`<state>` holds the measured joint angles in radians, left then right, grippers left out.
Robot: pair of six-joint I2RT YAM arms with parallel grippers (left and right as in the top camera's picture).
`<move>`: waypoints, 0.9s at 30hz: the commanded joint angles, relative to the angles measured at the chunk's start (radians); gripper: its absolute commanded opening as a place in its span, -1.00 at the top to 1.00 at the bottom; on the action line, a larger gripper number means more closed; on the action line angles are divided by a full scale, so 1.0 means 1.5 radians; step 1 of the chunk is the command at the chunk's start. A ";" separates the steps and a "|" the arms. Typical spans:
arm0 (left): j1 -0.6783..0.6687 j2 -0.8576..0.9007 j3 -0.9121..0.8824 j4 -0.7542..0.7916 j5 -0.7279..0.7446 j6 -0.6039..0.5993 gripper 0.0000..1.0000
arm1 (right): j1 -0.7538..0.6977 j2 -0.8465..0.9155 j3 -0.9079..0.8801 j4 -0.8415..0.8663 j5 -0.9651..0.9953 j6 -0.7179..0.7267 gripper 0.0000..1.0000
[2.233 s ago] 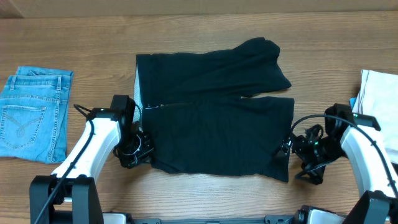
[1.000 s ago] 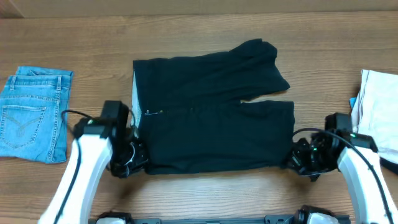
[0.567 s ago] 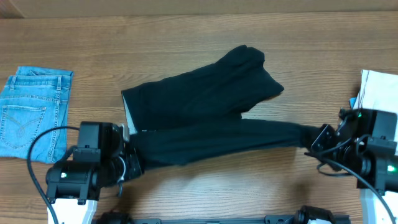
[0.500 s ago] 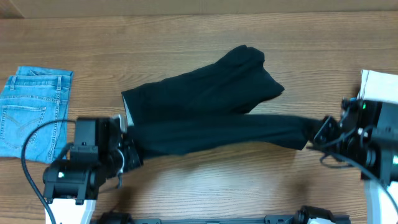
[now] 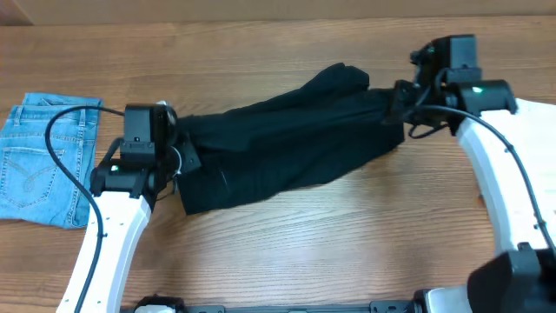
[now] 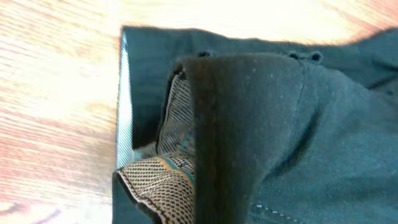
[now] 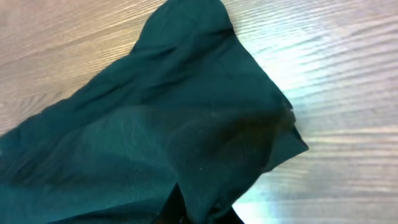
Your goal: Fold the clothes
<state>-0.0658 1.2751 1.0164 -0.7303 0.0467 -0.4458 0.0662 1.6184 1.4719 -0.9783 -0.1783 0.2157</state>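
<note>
The clothes (image 5: 278, 143), one black garment, lie bunched in a slanted band across the table's middle. My left gripper (image 5: 180, 156) is shut on the garment's left end and my right gripper (image 5: 396, 103) is shut on its right end, the fabric drawn between them. In the left wrist view the black cloth (image 6: 280, 124) drapes over my fingers and hides them, and a patterned inner lining (image 6: 165, 174) shows beside a folded hem. In the right wrist view the fabric (image 7: 174, 124) gathers into the right gripper (image 7: 205, 214) at the bottom edge, over bare wood.
Folded light-blue jeans (image 5: 43, 156) lie at the left edge of the wooden table (image 5: 304, 243). A white garment (image 5: 543, 130) lies at the right edge, partly under my right arm. A black cable loops from the left arm over the jeans.
Both grippers lifted the garment's near edge and carried it toward the far side. The flat garment is now bunched into a slanted band, and my right arm has swung far back.
</note>
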 commanded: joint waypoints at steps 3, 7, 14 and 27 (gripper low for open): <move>0.010 0.061 0.016 0.068 -0.108 -0.005 0.92 | 0.018 0.052 0.024 0.062 0.079 -0.007 0.92; 0.010 0.100 0.016 0.126 -0.109 -0.005 0.92 | 0.019 0.082 0.024 0.105 0.078 -0.007 0.92; 0.010 0.157 0.016 0.189 -0.114 -0.005 0.44 | 0.022 0.132 0.024 0.228 0.045 -0.007 0.53; 0.035 0.179 0.016 0.133 -0.058 -0.017 -0.04 | 0.019 0.142 0.023 0.182 0.093 -0.033 -0.33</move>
<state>-0.0113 1.5414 1.0172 -0.4942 -0.1009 -0.4694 0.0990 1.8282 1.4811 -0.6739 -0.0963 0.1802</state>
